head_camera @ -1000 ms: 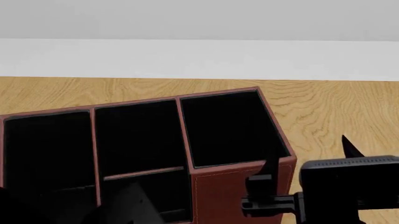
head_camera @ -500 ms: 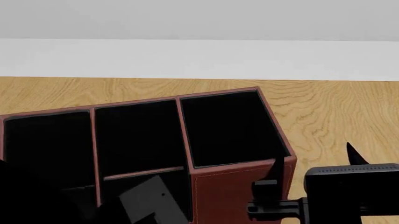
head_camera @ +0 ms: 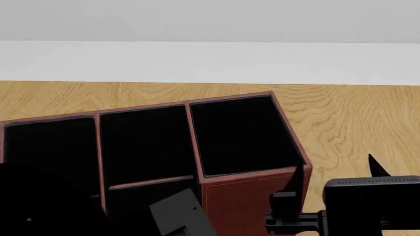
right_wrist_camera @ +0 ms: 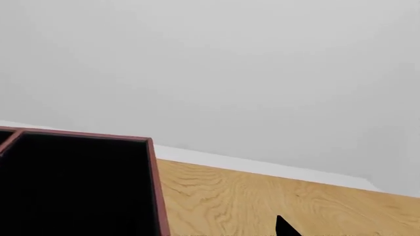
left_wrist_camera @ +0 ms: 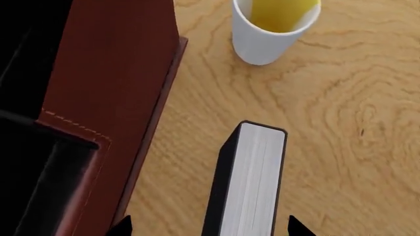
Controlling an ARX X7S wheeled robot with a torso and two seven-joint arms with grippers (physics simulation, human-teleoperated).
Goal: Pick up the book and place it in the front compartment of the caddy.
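The black book (left_wrist_camera: pixel 253 182) stands on the wooden table with its white page edges facing the camera of the left wrist view. My left gripper (left_wrist_camera: pixel 210 227) is open, one fingertip on each side of the book and clear of its covers. The reddish-brown caddy (left_wrist_camera: pixel 111 73) stands just beside the book; its black compartments fill the middle of the head view, where its front wall (head_camera: pixel 243 201) faces me. The book is hidden in the head view. My right gripper (head_camera: pixel 335 172) hangs open and empty by the caddy's right corner; only one fingertip (right_wrist_camera: pixel 284 227) shows in its own view.
A white mug with a yellow inside (left_wrist_camera: pixel 272 29) stands on the table beyond the book. My left arm (head_camera: pixel 39 206) covers the caddy's lower left part. Bare wood (head_camera: pixel 354 113) lies right of the caddy, with a white wall (head_camera: pixel 210 59) behind.
In the head view my left arm has slid to the right across the caddy's front. The right arm has sunk slightly and shifted right.
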